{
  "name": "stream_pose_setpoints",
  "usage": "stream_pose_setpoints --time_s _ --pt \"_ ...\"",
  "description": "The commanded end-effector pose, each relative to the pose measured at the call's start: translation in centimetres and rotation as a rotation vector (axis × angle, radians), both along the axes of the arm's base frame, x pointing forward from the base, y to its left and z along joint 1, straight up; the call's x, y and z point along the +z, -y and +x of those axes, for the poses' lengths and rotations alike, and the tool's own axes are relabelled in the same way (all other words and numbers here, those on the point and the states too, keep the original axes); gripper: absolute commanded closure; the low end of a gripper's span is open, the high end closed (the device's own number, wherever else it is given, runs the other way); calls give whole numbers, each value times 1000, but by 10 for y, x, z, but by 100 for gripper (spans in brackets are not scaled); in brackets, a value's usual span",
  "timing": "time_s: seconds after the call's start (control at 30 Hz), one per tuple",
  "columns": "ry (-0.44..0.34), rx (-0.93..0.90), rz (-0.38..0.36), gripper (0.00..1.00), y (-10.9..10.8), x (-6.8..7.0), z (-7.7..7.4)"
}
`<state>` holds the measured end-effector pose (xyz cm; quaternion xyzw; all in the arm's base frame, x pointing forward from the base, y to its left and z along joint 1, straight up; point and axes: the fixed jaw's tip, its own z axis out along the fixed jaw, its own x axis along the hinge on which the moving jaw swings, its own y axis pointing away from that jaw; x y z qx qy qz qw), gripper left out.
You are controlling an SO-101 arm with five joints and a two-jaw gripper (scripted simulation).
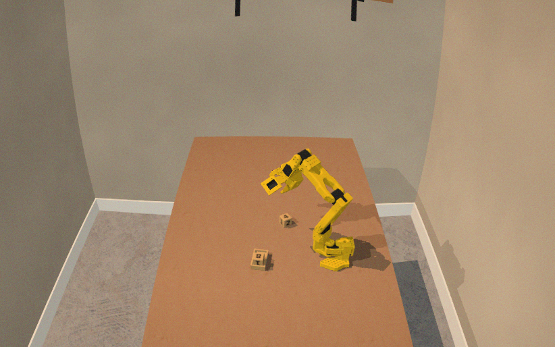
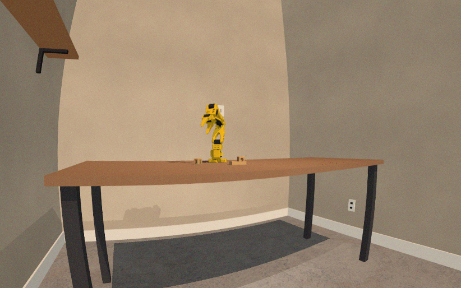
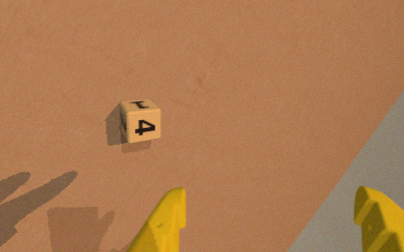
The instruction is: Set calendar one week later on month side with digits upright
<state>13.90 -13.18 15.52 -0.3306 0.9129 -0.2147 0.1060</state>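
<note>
A wooden cube (image 1: 285, 220) (image 2: 197, 161) (image 3: 143, 125) stands on the table outside the tray, with a 4 on top. The top view also shows a 2 on one side. The wooden tray (image 1: 257, 267) (image 2: 237, 163) lies flat on the table. A second cube (image 1: 258, 257) (image 2: 240, 159) is in it, with an 8 on top and a 9 on the side facing the exterior camera. The tray's month name is not readable. My gripper (image 2: 204, 129) (image 3: 270, 189) is open and empty, high above the table. In the wrist view the loose cube lies ahead and left of the fingers.
The arm's base (image 1: 335, 254) (image 2: 217, 157) stands on the table (image 1: 210, 301) (image 2: 136, 173), right of the tray in the top view. A table edge shows at the right of the wrist view. A shelf (image 2: 42, 24) hangs on the wall, away from the arm.
</note>
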Motion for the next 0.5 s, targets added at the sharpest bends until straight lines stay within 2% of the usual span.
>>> stream_pose_setpoints --time_s 0.0,0.23,0.43,0.47 --pt "45 82 -18 65 -15 5 15" --pt "61 346 11 65 -68 1 41" --pt "68 559 37 65 -115 -3 50" --pt "68 559 37 65 -115 -3 50"
